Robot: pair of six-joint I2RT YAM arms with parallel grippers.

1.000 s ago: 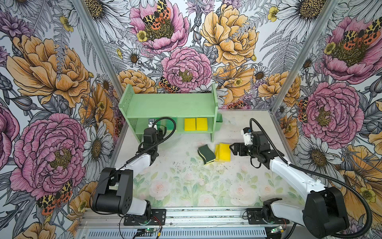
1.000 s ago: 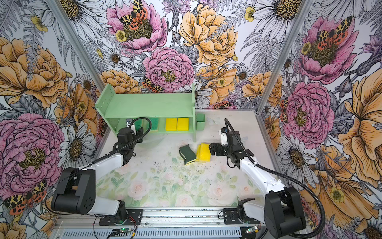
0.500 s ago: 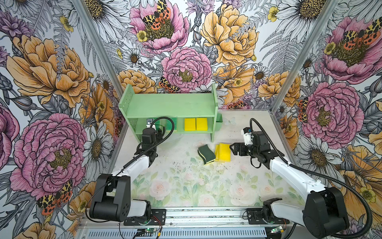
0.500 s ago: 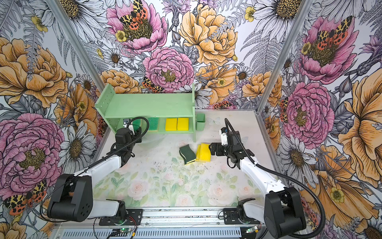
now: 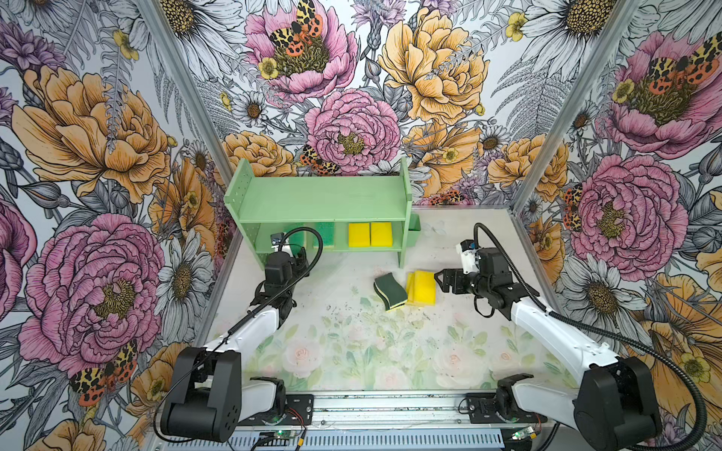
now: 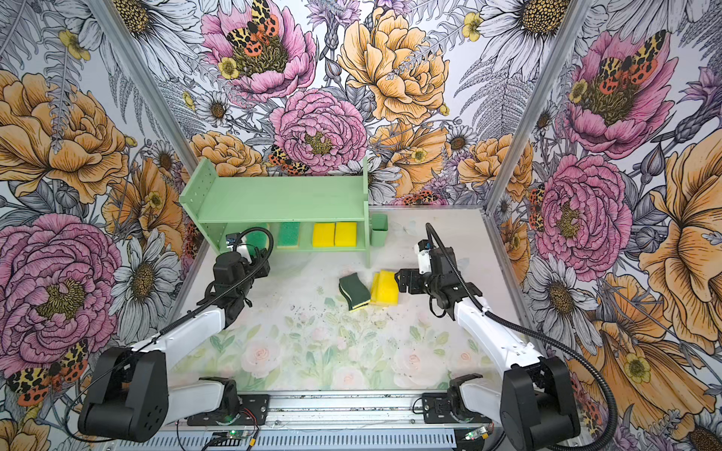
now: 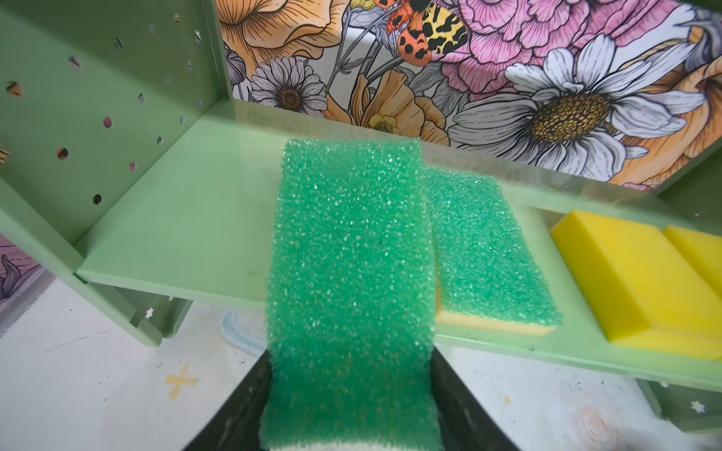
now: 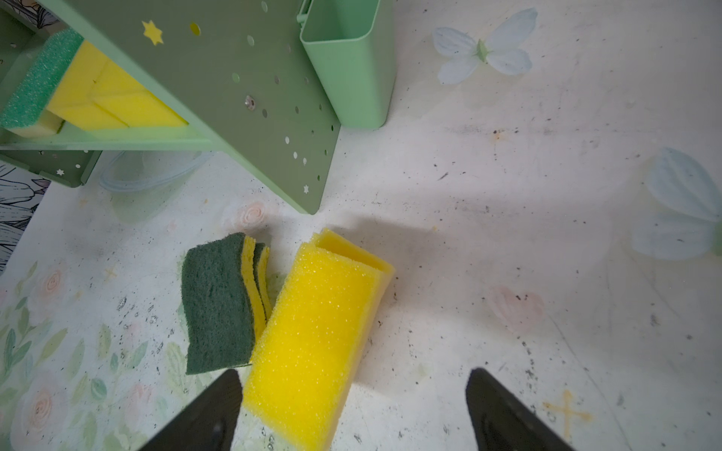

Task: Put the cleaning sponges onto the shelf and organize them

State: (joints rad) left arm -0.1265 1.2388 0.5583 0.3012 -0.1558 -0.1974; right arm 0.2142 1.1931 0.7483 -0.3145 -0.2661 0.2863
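Flowered wallpaper [image 5: 97, 129] closes in three sides of a pale, flower-printed table [image 5: 351, 351], and the mint-green shelf [image 5: 324, 195] stands at the back, left of centre, its top tier bare. At the shelf's left end the left gripper [image 7: 349, 410] reaches in toward the lower tier, its jaws pressed against both sides of a bright-green-topped sponge [image 7: 351, 254]. The far end of that sponge hangs over the lower board, tilted upward. Just beside it, a second green-topped sponge [image 7: 480, 254] lies flat on the same board, showing its yellow base. Further right on that tier two plain yellow sponges [image 5: 370, 234] sit side by side, touching. A small green cup [image 5: 414, 234] hangs on the outside of the right panel. On the table in front of that panel a pair of dark-green-topped wavy sponges [image 8: 218, 304] lean together against a stack of yellow sponges [image 8: 312, 332], the top one lying askew over the one beneath. The right gripper [image 5: 440, 279] hovers well above the table by the stack's right edge with its jaws spread wide, holding nothing.
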